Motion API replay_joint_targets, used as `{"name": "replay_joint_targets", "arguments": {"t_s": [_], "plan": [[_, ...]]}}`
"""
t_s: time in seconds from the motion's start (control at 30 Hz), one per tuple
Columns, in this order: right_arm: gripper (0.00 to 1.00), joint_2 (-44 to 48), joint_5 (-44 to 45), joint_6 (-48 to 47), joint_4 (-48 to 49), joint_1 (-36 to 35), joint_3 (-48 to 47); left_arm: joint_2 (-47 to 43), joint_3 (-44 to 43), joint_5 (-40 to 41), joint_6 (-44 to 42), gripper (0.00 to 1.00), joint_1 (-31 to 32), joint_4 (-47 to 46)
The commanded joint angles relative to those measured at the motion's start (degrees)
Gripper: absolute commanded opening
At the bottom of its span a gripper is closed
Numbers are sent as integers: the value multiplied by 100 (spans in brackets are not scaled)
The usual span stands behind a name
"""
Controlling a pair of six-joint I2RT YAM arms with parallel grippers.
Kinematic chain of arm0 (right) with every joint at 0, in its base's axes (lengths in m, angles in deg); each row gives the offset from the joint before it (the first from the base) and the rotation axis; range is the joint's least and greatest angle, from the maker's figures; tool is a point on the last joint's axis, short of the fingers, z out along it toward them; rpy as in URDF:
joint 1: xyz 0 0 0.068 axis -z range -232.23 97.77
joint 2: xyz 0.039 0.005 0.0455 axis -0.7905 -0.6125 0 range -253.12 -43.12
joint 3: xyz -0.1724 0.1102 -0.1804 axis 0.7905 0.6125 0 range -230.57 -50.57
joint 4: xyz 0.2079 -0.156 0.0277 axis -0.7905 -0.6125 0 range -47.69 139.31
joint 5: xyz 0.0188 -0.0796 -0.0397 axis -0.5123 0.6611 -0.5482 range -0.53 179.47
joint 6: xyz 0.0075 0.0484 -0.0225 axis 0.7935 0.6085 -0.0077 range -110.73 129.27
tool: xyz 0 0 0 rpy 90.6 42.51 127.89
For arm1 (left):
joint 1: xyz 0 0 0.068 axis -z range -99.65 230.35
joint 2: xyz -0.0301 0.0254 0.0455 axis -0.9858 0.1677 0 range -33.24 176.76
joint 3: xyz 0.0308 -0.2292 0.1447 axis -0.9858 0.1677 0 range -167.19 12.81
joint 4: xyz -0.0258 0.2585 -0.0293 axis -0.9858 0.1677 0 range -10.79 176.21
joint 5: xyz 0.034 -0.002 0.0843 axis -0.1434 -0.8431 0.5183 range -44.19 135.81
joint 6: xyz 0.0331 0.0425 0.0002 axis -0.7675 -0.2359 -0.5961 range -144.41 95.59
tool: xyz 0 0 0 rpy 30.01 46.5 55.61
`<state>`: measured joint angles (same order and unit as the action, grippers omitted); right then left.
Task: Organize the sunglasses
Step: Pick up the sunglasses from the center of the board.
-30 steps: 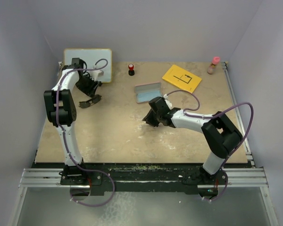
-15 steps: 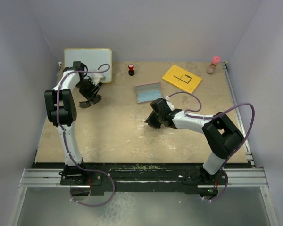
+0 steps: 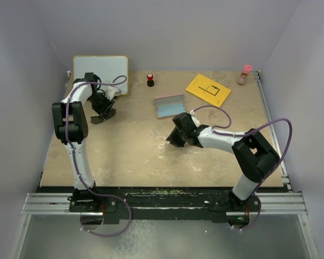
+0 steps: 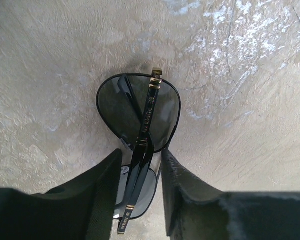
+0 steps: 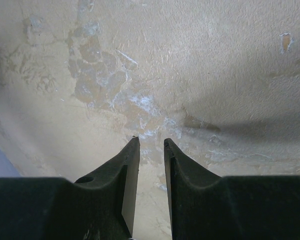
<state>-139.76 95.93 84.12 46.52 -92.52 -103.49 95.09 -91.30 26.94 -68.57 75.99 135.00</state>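
Left gripper [image 4: 141, 156] is low over the worktop [image 3: 129, 159] in the far-left area, just in front of the white board [image 3: 101, 71]. The sunglasses [image 4: 140, 117] lie folded on the worktop right under it, arms crossed over the lenses. From the left wrist view one lens sticks out past the fingertips and the other sits mostly under the fingers [image 4: 97, 197].

The jaws are partly open and straddle the folded arms near the bridge, with a thin gap showing on each side. I can't tell if the pads touch the frame. No lift visible — the glasses rest flat on the surface. In the top view they show only as a dark shape [image 3: 97, 119] at the tip of the left gripper [image 3: 103, 111].

Right gripper [image 5: 149, 144] is mid-worktop, tilted down over a bare, scuffed patch. Its jaws are narrowly parted with nothing between them. In the top view it [image 3: 174, 138] sits just in front of the oblong case [image 3: 169, 106], not touching it.

Case lies open, light blue inside. Along the far edge there is a yellow card [image 3: 208, 89], a small red-and-black item [image 3: 150, 79] and a pink-capped bottle [image 3: 244, 74] — all well apart from the sunglasses.
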Motion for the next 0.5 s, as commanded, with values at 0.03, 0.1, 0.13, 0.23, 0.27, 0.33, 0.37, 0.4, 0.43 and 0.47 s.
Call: {"name": "replay_joint_targets", "arguments": {"t_s": [0.03, 0.1, 0.13, 0.23, 0.27, 0.33, 0.37, 0.4, 0.43, 0.47], "plan": [[31, 137, 84, 39, -104, 33, 2, -59, 65, -187, -109, 32, 13, -7], [31, 129, 80, 42, -112, 37, 2, -51, 57, -195, -110, 23, 14, 16], [31, 128, 90, 47, -118, 38, 2, -54, 46, -196, -109, 19, 19, 38], [30, 127, 92, 43, -130, 46, -11, -52, -20, -217, -100, 9, 14, 169], [30, 128, 88, 45, -134, 40, -15, -54, -55, -233, -94, 5, 14, 247], [30, 143, 99, 43, -143, 53, -37, -62, -111, -275, -94, 4, 14, 349], [30, 159, 97, 42, -151, 51, -50, -66, -144, -308, -93, 4, 14, 406], [30, 174, 101, 42, -164, 56, -58, -79, -192, -349, -81, 4, 14, 469], [30, 198, 99, 35, -180, 57, -84, -80, -241, -380, -61, 4, 14, 523], [30, 222, 108, 12, -205, 57, -115, -76, -313, -436, -40, 4, 14, 616]]}}
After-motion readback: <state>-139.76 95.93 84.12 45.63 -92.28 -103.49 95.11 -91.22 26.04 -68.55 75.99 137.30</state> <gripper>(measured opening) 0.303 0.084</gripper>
